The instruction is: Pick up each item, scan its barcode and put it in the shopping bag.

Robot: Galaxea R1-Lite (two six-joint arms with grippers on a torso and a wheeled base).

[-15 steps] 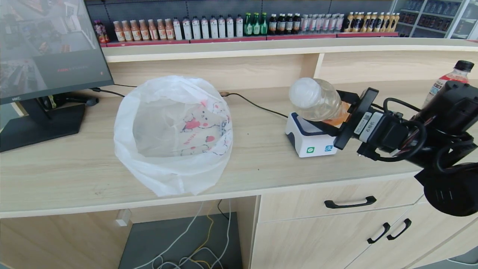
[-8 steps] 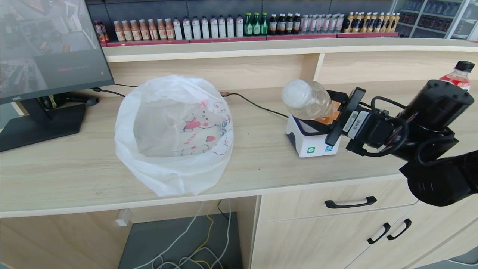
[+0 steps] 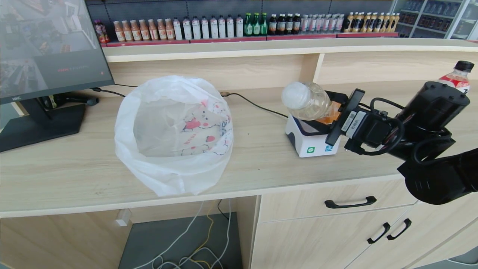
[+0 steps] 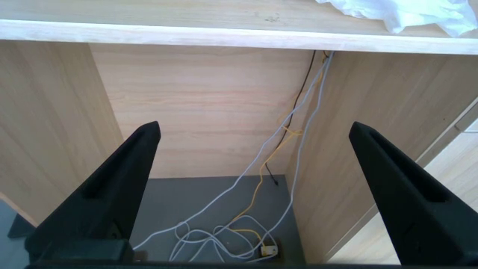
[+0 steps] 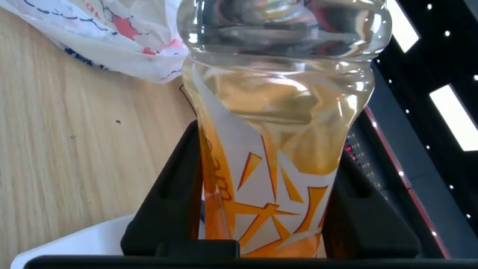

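Moved the bottle (image 3: 306, 100) leftward and a touch lower over the last second; holds it sideways, amber drink inside, just above the single white scanner (image 3: 312, 144), with the right gripper (image 3: 330, 114) fingers clamped on its orange-labelled middle. Hangs the left gripper (image 4: 254, 131) in front of the desk, higher than its top, fingers spread wide, over loose cables (image 4: 246, 217). Elsewhere on the pale wood desk (image 3: 261, 164): one white shopping bag (image 3: 173, 134) standing open, one monitor (image 3: 48, 45) at the left, a second bottle (image 3: 457, 76) far right, rows of drinks on the shelf (image 3: 239, 39) behind.

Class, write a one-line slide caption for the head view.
Right pincer holds a bottle sideways over the scanner, shopping bag open nearby.
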